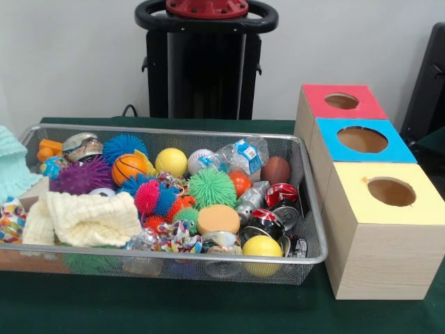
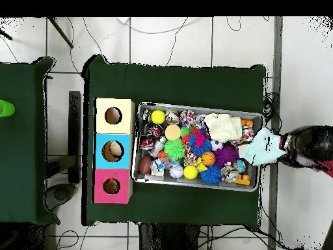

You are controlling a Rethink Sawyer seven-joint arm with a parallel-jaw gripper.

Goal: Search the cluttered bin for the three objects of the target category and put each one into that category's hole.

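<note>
The bin (image 1: 174, 256) of silver wire mesh sits on the green table, filled with several toys. Among them are yellow balls (image 1: 171, 161), an orange basketball (image 1: 129, 168), a green spiky ball (image 1: 212, 187), a purple spiky ball (image 1: 82, 176), a brown football (image 1: 275, 170), crushed cans (image 1: 281, 196) and a cream cloth (image 1: 90, 217). The bin also shows in the overhead view (image 2: 195, 107). The hole (image 1: 341, 101) opens in the top of the red-faced box, farthest from the camera; overhead it is the lowest box's hole (image 2: 111, 186). No gripper shows in the front view.
The blue-faced box (image 1: 389, 149) and yellow-faced box (image 1: 417, 209) stand in a row with the red one, right of the bin. The robot's pedestal (image 1: 206, 62) stands behind the table. A pale teal cloth (image 2: 263, 148) is at the bin's end.
</note>
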